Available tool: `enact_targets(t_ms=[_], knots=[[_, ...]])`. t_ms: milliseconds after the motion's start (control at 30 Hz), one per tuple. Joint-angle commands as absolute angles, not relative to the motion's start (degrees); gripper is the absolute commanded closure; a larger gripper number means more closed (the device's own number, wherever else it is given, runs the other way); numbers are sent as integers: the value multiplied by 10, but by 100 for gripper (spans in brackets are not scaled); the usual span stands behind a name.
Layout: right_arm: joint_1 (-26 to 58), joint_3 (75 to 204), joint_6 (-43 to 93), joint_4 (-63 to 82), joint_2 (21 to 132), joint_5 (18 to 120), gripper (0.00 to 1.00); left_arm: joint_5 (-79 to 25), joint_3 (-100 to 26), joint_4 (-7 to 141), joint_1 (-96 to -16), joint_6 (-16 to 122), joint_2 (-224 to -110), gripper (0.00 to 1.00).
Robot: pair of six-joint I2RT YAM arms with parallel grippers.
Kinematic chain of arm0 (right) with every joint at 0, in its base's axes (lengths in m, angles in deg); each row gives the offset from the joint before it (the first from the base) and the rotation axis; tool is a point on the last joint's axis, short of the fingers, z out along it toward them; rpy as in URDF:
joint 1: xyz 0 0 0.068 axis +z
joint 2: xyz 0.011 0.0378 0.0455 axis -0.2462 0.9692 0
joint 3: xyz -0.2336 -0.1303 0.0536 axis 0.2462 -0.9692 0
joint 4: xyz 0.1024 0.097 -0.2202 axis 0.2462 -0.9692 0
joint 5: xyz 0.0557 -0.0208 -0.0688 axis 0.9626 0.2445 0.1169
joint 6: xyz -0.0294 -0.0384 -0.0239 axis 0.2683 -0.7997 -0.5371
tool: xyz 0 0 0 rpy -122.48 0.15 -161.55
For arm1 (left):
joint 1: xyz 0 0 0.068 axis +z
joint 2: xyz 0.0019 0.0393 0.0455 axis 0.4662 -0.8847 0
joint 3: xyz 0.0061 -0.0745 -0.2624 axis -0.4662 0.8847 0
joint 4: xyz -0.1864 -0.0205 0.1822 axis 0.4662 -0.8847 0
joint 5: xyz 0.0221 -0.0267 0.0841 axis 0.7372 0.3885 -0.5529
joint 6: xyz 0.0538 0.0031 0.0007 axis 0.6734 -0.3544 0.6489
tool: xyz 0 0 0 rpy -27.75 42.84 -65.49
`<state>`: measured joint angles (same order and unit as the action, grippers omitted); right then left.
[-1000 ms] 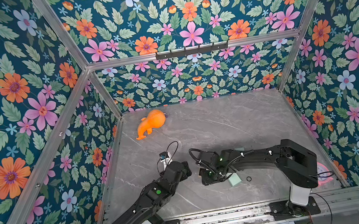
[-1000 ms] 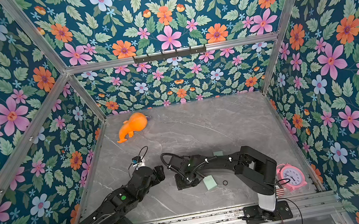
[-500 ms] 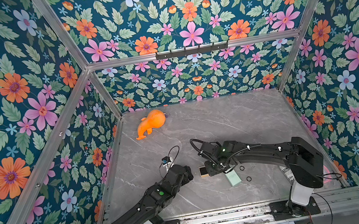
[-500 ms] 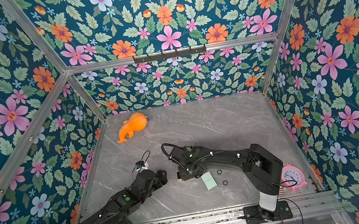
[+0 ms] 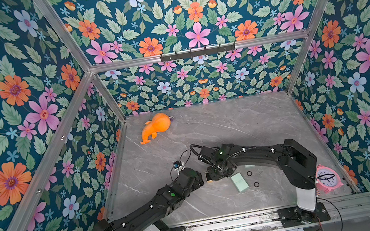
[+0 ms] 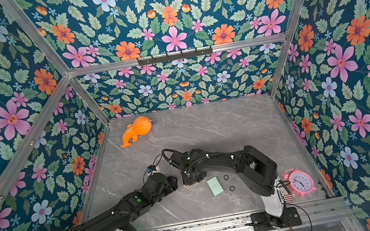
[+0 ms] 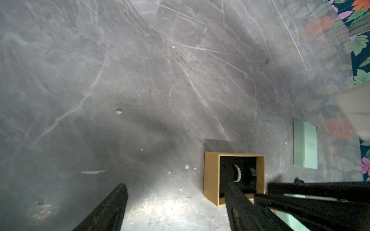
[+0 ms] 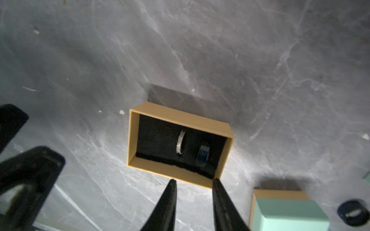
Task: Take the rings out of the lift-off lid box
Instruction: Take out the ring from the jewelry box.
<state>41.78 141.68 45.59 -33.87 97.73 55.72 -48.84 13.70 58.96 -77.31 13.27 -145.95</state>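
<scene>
The lift-off lid box (image 8: 180,120) is tan with a black lining and stands open on the grey table; it also shows in the left wrist view (image 7: 212,176) and, as a small tan patch, in a top view (image 5: 207,177). Inside it stand a silver ring (image 8: 181,144) and a dark blue ring (image 8: 203,156). Its mint-green lid (image 5: 239,182) (image 6: 214,186) lies beside it. Two black rings (image 5: 249,173) (image 5: 256,184) lie on the table by the lid. My right gripper (image 8: 193,183) hovers at the box's near wall, open by a narrow gap, with nothing in it. My left gripper (image 7: 178,192) stands wide open beside the box, one finger over its edge.
An orange plush toy (image 5: 155,126) lies at the back left. A pink alarm clock (image 5: 328,178) stands at the front right by the right arm's base. Floral walls close in three sides. A hook rail (image 5: 197,51) runs along the back wall.
Both grippers' jaws have narrowed, the right one slightly more. My left gripper has slid a little toward the front and nearer the box. The lid and loose rings have not moved.
</scene>
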Motion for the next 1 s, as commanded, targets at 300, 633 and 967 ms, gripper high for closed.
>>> enact_targets(t_ms=[300,633,967], knots=[[410,1419,450,-344,998,555,71,-491,109,633,-792,128,-1525,27],[410,1420,444,-348,989,546,74,-489,99,658,-796,128,-1569,35],[409,1413,441,-340,956,548,65,-488,113,664,-801,118,-1558,40]])
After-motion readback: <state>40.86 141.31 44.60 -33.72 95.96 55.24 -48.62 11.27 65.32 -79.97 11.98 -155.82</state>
